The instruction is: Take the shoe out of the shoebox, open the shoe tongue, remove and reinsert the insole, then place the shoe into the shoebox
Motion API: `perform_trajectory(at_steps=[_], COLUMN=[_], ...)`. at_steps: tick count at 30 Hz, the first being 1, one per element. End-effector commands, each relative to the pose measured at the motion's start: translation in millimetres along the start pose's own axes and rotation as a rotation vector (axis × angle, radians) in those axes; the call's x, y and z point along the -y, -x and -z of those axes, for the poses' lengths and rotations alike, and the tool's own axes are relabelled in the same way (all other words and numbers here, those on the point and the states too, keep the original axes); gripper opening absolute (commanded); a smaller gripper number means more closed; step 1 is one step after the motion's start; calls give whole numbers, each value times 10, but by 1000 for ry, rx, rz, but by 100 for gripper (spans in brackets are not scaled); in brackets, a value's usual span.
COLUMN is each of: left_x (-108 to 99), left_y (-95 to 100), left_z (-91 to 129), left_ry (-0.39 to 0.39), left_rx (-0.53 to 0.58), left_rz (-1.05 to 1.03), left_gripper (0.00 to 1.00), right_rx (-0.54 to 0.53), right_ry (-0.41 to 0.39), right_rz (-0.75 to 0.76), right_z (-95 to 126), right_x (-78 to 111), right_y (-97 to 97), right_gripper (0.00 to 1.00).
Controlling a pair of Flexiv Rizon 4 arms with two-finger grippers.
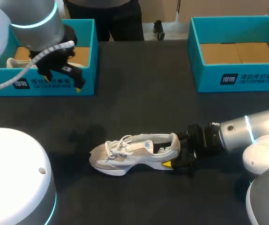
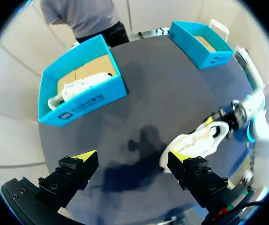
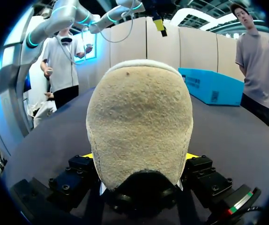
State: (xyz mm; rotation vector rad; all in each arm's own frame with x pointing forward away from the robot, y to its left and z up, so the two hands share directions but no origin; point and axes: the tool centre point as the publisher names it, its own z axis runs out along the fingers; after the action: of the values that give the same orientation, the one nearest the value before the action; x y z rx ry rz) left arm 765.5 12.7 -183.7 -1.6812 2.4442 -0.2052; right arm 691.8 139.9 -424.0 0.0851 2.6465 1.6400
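A white and beige sneaker (image 1: 134,152) lies on its sole on the dark table, toe to the left. My right gripper (image 1: 183,157) comes in low from the right and is shut on the shoe's heel. In the right wrist view the suede heel (image 3: 139,126) fills the space between the fingers of the right gripper (image 3: 140,157). My left gripper (image 1: 64,77) hangs open and empty above the table in front of the left teal shoebox (image 1: 85,51). In the left wrist view the left gripper (image 2: 132,159) is high over the table, with the sneaker (image 2: 195,140) beyond one finger.
The left teal box (image 2: 85,101) holds another white shoe (image 2: 80,86). A second teal shoebox (image 1: 237,77) stands at the back right with only its cardboard floor showing. Bare dark table lies between the boxes and the sneaker.
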Motion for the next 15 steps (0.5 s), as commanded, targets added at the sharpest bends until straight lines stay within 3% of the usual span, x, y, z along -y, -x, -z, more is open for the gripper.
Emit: perform_trajectory(at_steps=[1, 15], left_x=[134, 90], left_y=[-244, -921], left_z=[-61, -165], left_ry=[30, 73], left_rx=[19, 33], left_rz=[53, 204], left_gripper=[100, 100], right_rx=[3, 3], right_ry=[-1, -1], right_rz=[1, 1], right_z=[-43, -43], right_x=[15, 15], right_y=[0, 0], right_gripper=[0, 0])
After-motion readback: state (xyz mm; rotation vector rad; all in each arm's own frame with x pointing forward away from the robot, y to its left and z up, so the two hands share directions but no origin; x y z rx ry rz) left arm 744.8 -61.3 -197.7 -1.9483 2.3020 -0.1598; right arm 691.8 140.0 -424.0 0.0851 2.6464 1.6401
